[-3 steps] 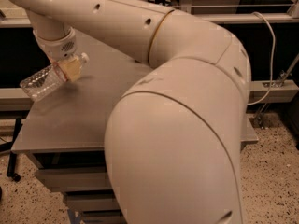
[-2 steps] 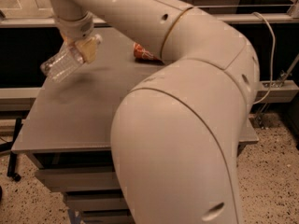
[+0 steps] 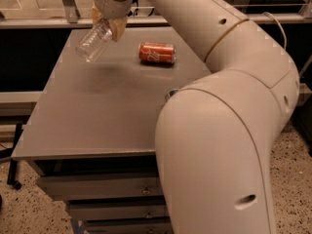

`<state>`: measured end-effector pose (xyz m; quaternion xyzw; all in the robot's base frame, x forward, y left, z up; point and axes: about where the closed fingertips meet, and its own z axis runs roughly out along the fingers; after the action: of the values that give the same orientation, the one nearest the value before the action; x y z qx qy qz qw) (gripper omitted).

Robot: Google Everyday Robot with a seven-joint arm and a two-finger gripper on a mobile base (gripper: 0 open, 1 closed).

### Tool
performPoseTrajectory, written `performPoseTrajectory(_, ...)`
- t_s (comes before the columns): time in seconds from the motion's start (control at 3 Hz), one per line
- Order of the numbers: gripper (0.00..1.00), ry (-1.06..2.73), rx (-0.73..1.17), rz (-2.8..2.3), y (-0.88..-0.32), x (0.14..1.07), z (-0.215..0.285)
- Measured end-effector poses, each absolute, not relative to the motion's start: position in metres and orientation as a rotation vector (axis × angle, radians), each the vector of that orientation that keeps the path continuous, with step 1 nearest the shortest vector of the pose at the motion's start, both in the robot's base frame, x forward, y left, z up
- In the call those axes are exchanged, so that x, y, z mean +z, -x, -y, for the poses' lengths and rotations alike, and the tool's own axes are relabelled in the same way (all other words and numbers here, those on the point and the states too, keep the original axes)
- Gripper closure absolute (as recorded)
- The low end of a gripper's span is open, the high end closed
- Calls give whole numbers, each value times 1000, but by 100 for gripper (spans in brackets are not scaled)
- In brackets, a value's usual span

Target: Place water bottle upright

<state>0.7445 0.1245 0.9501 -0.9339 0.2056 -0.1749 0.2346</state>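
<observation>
Pinching water bottle (image 3: 95, 40) tilted | jaws over far-left table (image 3: 97, 126) | orange can (image 3: 157, 52) lying nearby

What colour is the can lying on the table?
Orange can, camera view; gripper holds water bottle above table.

My arm (image 3: 219, 130) fills the right of the frame, rises from the bottom edge, bends at the upper right and runs along the top. At the upper left my gripper (image 3: 108, 24) points down, clamped on the water bottle (image 3: 93, 42).
</observation>
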Motion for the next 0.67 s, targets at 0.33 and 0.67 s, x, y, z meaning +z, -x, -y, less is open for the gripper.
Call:
performPoseTrajectory(0.33,100,2485,-587,-378,-749,974,-91)
performPoseTrajectory(0.67,100,2378,-660,-222,-739,984,-62)
